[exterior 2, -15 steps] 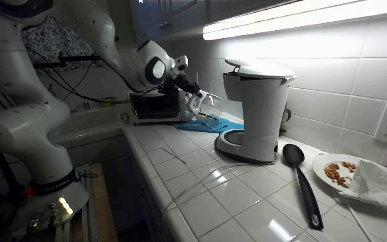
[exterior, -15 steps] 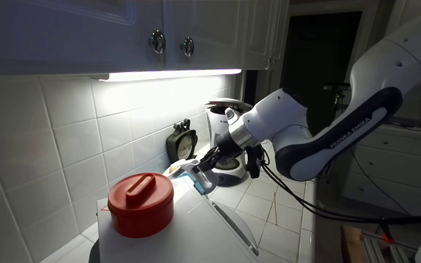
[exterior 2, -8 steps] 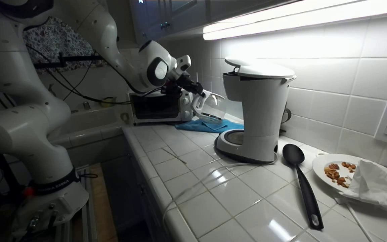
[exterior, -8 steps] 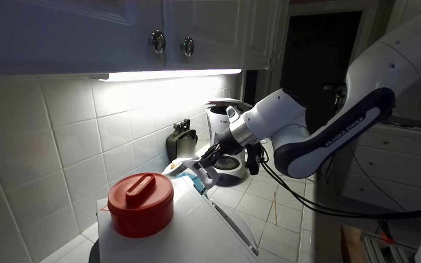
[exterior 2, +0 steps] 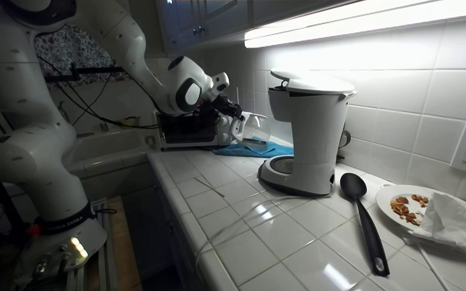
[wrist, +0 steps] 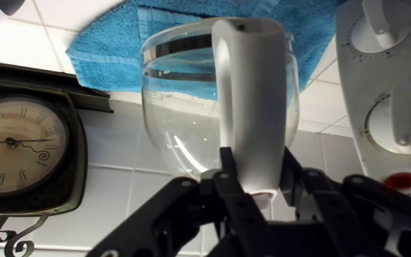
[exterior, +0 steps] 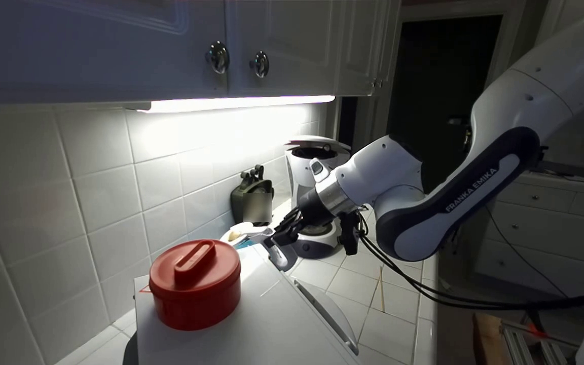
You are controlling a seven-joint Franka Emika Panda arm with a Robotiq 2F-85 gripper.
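Observation:
My gripper (wrist: 256,160) is shut on the white handle (wrist: 259,100) of a clear glass carafe (wrist: 177,125), one black finger on each side of it. In both exterior views the gripper (exterior 2: 239,114) (exterior: 283,236) reaches down to the handle. In an exterior view the carafe (exterior 2: 259,127) stands nearly upright over a folded blue towel (exterior 2: 237,150); whether its base touches the towel I cannot tell. The towel also shows behind the carafe in the wrist view (wrist: 109,67). A white coffee maker (exterior 2: 314,137) with its lid raised stands beside it.
A toaster oven (exterior 2: 192,129) stands close by the carafe; its knob panel shows in the wrist view (wrist: 355,117). A red lidded container (exterior: 195,304) sits on top of it. A dark clock (wrist: 20,142) leans at the tiled wall. A black spoon (exterior 2: 368,234) and a plate (exterior 2: 386,198) lie beyond the coffee maker.
The carafe has turned from tilted to nearly upright, and the gripper has lowered slightly with it over the last half second. The arm's upper links have shifted. The grip on the handle stays.

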